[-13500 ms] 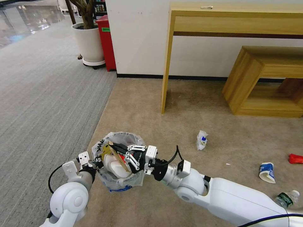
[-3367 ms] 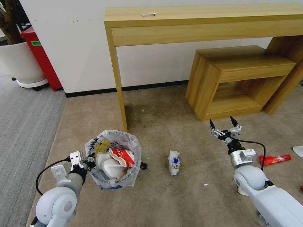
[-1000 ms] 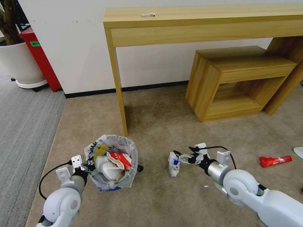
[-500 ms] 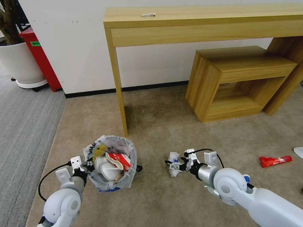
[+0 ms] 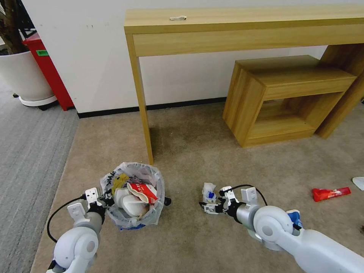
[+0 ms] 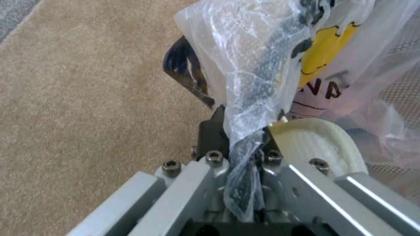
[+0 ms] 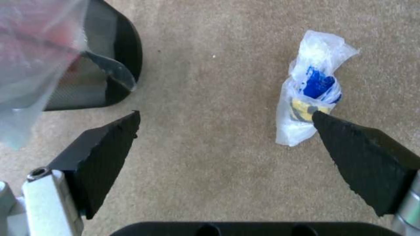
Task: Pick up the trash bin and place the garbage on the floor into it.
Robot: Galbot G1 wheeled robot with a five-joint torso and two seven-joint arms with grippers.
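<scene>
Head view: left gripper (image 5: pixel 101 200) is clamped on the rim of the small round trash bin lined with crinkly translucent plastic (image 5: pixel 133 197). Right gripper (image 5: pixel 207 207), fingers spread, sits low beside the crumpled blue-white plastic wrapper (image 5: pixel 208 193), right of the bin on beige carpet (image 5: pixel 189 151); closing now would likely miss.

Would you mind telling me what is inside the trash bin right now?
The trash bin, held at its rim by the left hand, shows a crumpled red-white carton on top of white slippers, with a wooden stick poking out. Anything deeper is covered by these.
</scene>
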